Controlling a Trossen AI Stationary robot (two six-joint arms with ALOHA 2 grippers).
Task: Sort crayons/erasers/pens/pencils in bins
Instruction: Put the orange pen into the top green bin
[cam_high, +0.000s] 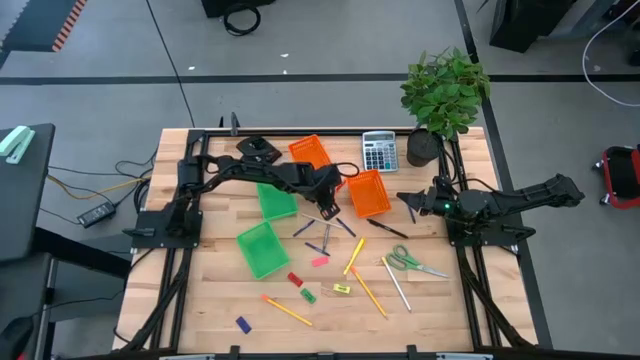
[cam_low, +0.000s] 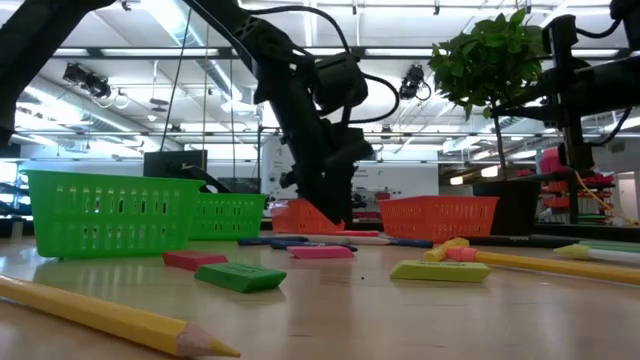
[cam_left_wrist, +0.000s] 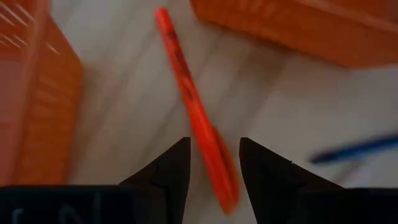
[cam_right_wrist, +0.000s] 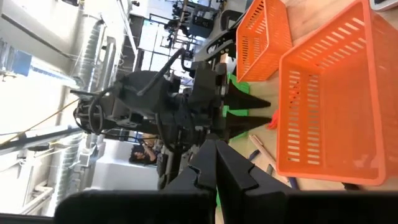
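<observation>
The left claw (cam_left_wrist: 214, 163) hangs low over the wooden counter (cam_high: 210, 310) in the gap between the two bright orange plastic trays, one toward the far edge (cam_high: 309, 152) and one just beside it toward the right arm (cam_high: 369, 193). Its two dark fingers (cam_left_wrist: 168, 171) stand apart, straddling a slim red pen (cam_left_wrist: 193, 106) that lies on the counter; the pen runs between the tips, and whether either finger touches it cannot be told. The room here is tight: an orange tray wall sits close on each side of the claw, and a dark blue pen (cam_left_wrist: 354, 149) lies just beyond on the counter. The two bright green plastic trays (cam_high: 276, 200) (cam_high: 261, 248) sit next to the left arm, nearer the counter's middle. The front half of the counter has more open space, scattered with long yellow pencils (cam_high: 287, 310), a pink eraser block (cam_high: 320, 261), a red eraser (cam_high: 294, 279), a green eraser (cam_high: 308, 296) and a blue eraser (cam_high: 243, 324) near the front edge. The right claw (cam_high: 408, 205) waits with its fingers pressed together, empty, raised at the right side beside the potted green plant (cam_high: 445, 95), well apart from the green-handled scissors (cam_high: 412, 263) and the grey calculator (cam_high: 379, 152).
</observation>
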